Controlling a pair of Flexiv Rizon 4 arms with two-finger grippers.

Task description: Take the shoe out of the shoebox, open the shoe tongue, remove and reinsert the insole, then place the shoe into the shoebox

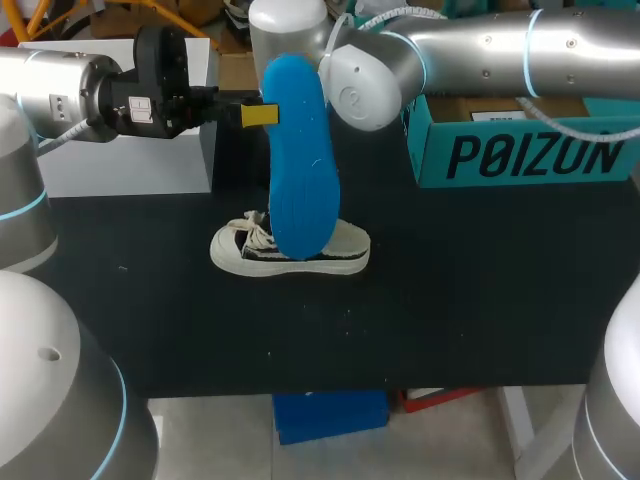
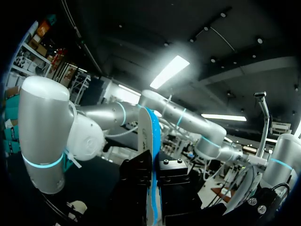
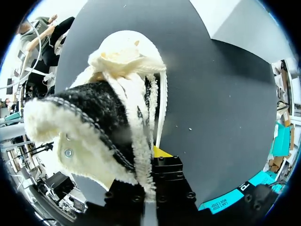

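Shoe (image 1: 240,255) outside shoebox (image 1: 520,150), its interior unclear

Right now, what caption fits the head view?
Left gripper holds the blue insole upright over the shoe on the table.

The left arm (image 1: 60,90) comes in level from the left side, well above the tabletop (image 1: 480,300), its black wrist pointing toward the middle. The left gripper (image 1: 258,114) is closed on the upper part of a blue insole (image 1: 300,170), with one yellow tip showing against it. In the left wrist view the insole stands edge-on, pinched between the two black fingers (image 2: 136,183). The right arm (image 1: 480,45) stretches in level from the right and bends downward at a rounded joint near the middle. Seen from above, its gripper is hidden behind the insole. In the right wrist view the right gripper (image 3: 149,165) points down at the tabletop, clamped on the fleecy edge of the shoe (image 3: 94,117).
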